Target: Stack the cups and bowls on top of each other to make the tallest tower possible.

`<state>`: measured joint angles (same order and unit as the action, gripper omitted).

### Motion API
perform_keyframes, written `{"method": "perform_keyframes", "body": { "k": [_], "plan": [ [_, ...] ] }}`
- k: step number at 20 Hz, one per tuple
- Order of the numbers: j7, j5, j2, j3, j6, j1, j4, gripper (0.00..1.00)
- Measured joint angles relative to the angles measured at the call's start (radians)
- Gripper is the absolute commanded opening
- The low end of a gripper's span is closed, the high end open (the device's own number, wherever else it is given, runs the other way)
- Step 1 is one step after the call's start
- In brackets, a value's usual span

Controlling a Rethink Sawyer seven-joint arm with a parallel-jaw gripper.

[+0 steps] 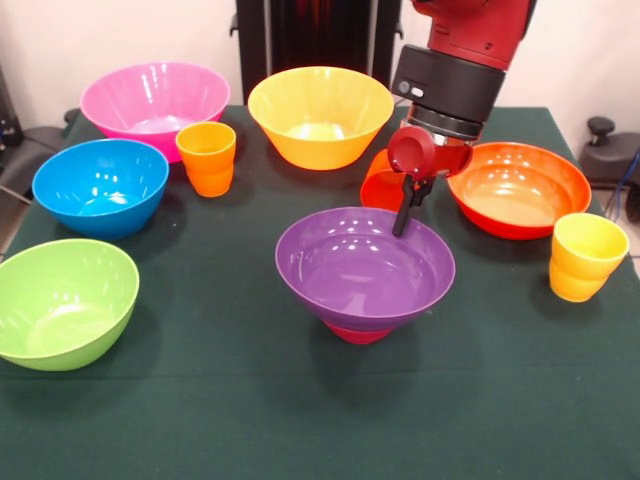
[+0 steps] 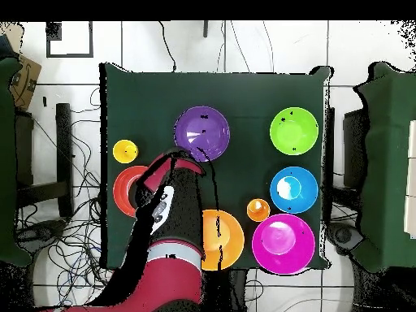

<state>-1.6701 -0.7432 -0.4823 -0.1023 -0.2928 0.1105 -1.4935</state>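
Green table (image 1: 250, 420), purple bowl (image 1: 365, 265) atop red bowl (image 1: 357, 333)

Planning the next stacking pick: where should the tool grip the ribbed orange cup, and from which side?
Grip the ribbed orange cup by its rim, coming straight down from above. It stands upright and open-topped, with the pink bowl and blue bowl crowding its sides.

You see the purple bowl (image 1: 365, 265) standing upright on the small upside-down red bowl (image 1: 357, 333), a low tower mid-table. Pink (image 1: 155, 100), yellow (image 1: 320, 113), blue (image 1: 100, 186), green (image 1: 62, 300) and orange-red (image 1: 520, 187) bowls stand around, with the orange (image 1: 207, 157) and yellow (image 1: 586, 256) cups.
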Motion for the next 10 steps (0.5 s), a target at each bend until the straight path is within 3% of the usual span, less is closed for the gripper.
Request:
{"method": "perform_keyframes", "body": {
  "k": [10],
  "plan": [
    [0.000,-0.016,0.000,0.006,-0.028,-0.003,0.000,0.00]
  ]
}}
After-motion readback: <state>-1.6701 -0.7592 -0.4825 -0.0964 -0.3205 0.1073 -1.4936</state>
